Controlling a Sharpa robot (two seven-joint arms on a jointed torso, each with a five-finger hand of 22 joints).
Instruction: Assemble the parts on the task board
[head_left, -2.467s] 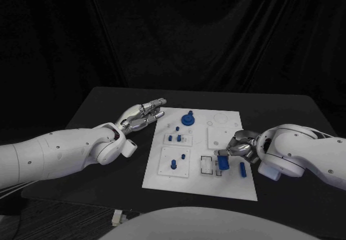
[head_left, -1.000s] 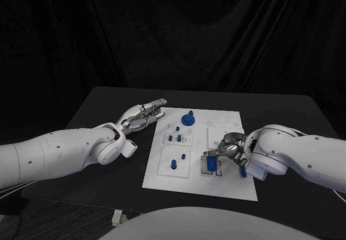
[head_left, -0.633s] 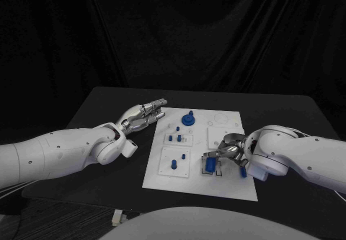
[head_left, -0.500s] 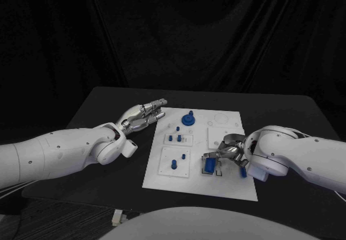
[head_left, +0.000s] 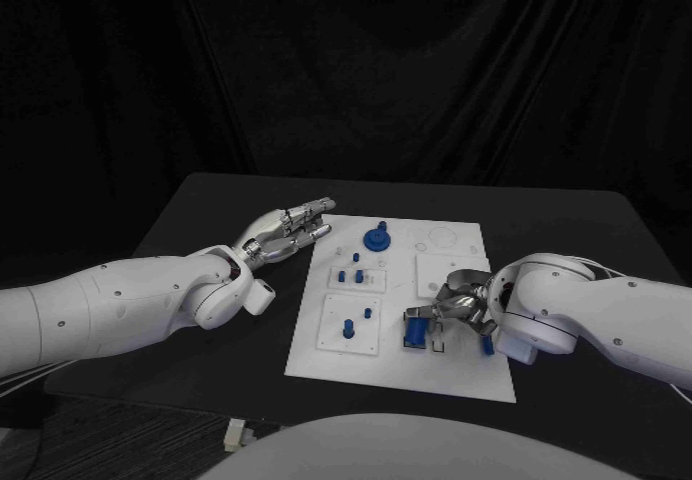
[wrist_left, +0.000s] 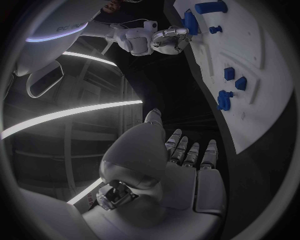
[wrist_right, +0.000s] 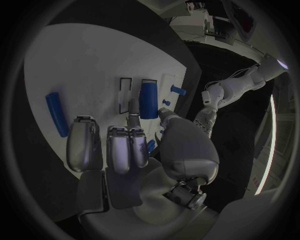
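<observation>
The white task board (head_left: 378, 368) lies mid-table. My right hand (head_left: 462, 302) pinches a blue block (head_left: 415, 329) at the black-outlined slots near the board's front right. In the right wrist view, the block (wrist_right: 148, 99) sits between the thumb and a fingertip (wrist_right: 133, 107), by the slot outline (wrist_right: 125, 95). A loose blue bar (wrist_right: 56, 114) lies beside the hand on the board, partly hidden (head_left: 485, 344). My left hand (head_left: 289, 229) hovers open at the board's far left corner, fingers straight (wrist_left: 187, 152).
A round blue part (head_left: 376, 239) stands at the board's far middle. Small blue pegs (head_left: 348, 273) stand in the left plates, with two others (head_left: 348, 327) closer to me. The black table (head_left: 216, 210) extends around the board.
My right hand has shifted the blue block slightly leftward at the outlined slots. The left hand has stayed still.
</observation>
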